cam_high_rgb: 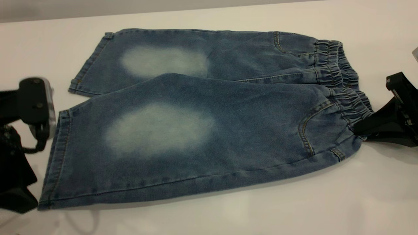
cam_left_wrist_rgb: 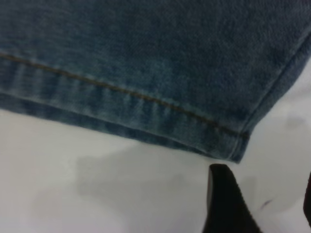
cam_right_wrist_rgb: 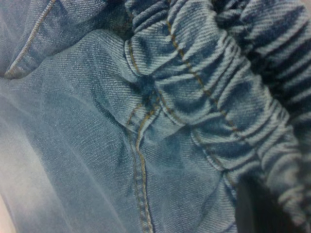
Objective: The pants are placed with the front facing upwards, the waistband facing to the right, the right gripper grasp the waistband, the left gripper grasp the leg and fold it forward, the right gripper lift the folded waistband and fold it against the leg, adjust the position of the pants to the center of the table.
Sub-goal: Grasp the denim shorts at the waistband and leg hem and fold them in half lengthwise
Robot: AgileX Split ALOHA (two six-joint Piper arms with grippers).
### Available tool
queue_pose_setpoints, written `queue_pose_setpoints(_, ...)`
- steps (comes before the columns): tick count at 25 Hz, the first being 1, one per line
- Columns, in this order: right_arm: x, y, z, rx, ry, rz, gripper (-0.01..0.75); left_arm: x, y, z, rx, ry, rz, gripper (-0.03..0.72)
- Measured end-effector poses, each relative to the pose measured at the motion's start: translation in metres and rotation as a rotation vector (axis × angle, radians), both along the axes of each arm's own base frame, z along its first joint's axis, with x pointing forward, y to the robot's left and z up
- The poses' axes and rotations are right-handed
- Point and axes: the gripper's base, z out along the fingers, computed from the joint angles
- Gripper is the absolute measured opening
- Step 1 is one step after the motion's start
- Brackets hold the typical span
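Lying flat on the table point(cam_high_rgb: 209, 222), the pants point(cam_high_rgb: 202, 130) run lengthwise from nine o'clock to three o'clock, hems at nine and waistband point(cam_high_rgb: 346, 88) at three. The right gripper point(cam_high_rgb: 362, 130) sits at the three-o'clock end, its tip touching the waistband's near corner, where the cloth looks bunched; whether it has closed on the denim I cannot tell. The left gripper point(cam_left_wrist_rgb: 262, 204) waits at nine o'clock, just beside the near leg's hem corner point(cam_left_wrist_rgb: 238, 145), parted and holding nothing. Each arm is nearest its own end, so the fold across the short axis, near leg toward twelve o'clock, looks ready once the left one bites. Bare table lies open toward six and nine.
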Motion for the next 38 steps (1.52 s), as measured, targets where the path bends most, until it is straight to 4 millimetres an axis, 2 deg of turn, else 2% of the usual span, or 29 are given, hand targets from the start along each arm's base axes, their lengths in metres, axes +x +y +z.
queue_pose_setpoints(12,0.0,0.0,0.0,0.007,-0.003,0.001,0.033,0.006,-0.028,-0.027,0.029,-0.104,-0.191,0.353)
queue_pose_setpoints(16,0.0,0.001,0.001,0.007,-0.003,0.001,0.033,0.004,-0.028,-0.036,0.039,-0.074,-0.195,0.353)
queue_pose_setpoints(21,0.0,0.001,0.001,0.009,-0.004,0.002,0.034,0.004,-0.028,-0.038,0.041,-0.079,-0.194,0.347)
queue_pose_setpoints(24,0.0,0.001,0.001,0.014,-0.006,0.002,0.034,0.005,-0.028,-0.038,0.04,-0.086,-0.193,0.298)
queue_pose_setpoints(30,0.001,0.002,0.003,0.036,-0.018,0.005,0.034,0.007,-0.028,-0.038,0.04,-0.104,-0.192,0.066)
queue_pose_setpoints(32,0.001,0.003,0.004,0.048,-0.023,0.007,0.034,0.007,-0.028,-0.038,0.04,-0.106,-0.192,0.037)
queue_pose_setpoints(38,-0.006,0.01,0.011,0.123,-0.04,0.008,0.034,0.003,-0.028,-0.024,0.027,-0.08,-0.194,0.031)
